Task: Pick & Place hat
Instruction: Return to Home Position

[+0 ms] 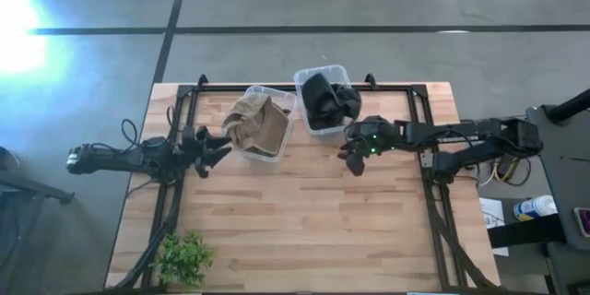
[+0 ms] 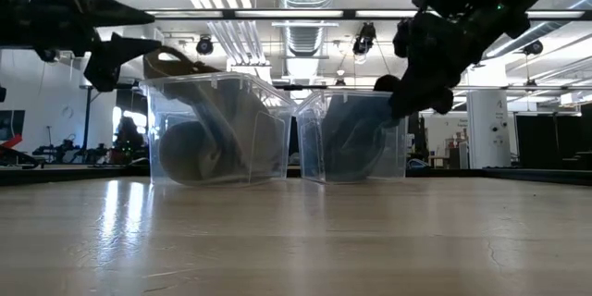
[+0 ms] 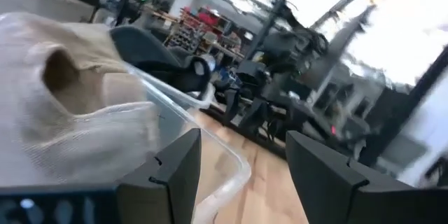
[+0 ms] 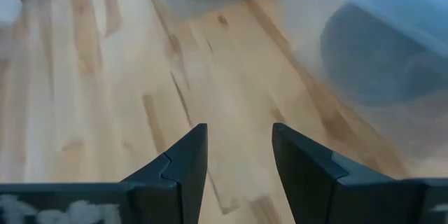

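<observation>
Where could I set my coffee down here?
Crowded: clear plastic bin of brown caps, clear plastic bin of black caps, left fingers and right fingers beside them. Free: the wooden table's wide bare middle, between those bins and the small green plant.

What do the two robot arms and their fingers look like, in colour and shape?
Both arms are dark, slim and jointed. The left arm carries a thin looping cable. The right arm shows a small green light near its wrist, with loose cables by its base. The fingers are dark, flat, angular plates with a stepped seam.
</observation>
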Robot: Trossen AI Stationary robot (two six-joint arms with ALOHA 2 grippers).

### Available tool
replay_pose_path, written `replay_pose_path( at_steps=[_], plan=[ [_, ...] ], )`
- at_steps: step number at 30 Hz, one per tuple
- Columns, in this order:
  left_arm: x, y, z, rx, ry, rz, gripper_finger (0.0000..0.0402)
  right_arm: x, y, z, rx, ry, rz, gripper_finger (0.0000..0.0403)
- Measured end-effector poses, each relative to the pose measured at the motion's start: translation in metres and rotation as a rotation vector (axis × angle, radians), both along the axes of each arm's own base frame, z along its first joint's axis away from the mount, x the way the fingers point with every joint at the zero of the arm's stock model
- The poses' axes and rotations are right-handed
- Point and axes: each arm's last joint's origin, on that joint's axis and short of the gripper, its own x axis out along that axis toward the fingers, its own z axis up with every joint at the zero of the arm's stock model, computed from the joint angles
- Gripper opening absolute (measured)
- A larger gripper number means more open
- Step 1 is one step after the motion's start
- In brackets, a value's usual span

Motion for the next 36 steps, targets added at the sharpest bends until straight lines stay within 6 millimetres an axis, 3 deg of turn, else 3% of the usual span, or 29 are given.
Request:
replay_pose_path(
  at_steps=[7, 21, 24, 29, 36],
  plan=[
    [-0.003, -0.005, 0.002, 0.297, -0.012, -0.147, 0.0202, 0.008, -0.002, -0.023, 0.027, 0.100, 0.002, 0.0155],
    [-0.007, 0.004, -0.016, 0.338, 0.064, -0.232, 0.0202, 0.019, -0.004, -0.072, 0.070, 0.311, 0.000, 0.0155],
    [-0.007, 0.003, -0.017, 0.416, 0.075, -0.236, 0.0202, 0.020, -0.004, -0.080, 0.076, 0.339, -0.001, 0.0155],
    [-0.007, 0.003, -0.017, 0.429, 0.078, -0.224, 0.0202, 0.020, -0.004, -0.082, 0.078, 0.347, 0.000, 0.0155],
    [-0.006, 0.004, -0.017, 0.425, 0.084, -0.219, 0.0202, 0.016, -0.003, -0.067, 0.071, 0.294, 0.000, 0.0155]
  ],
)
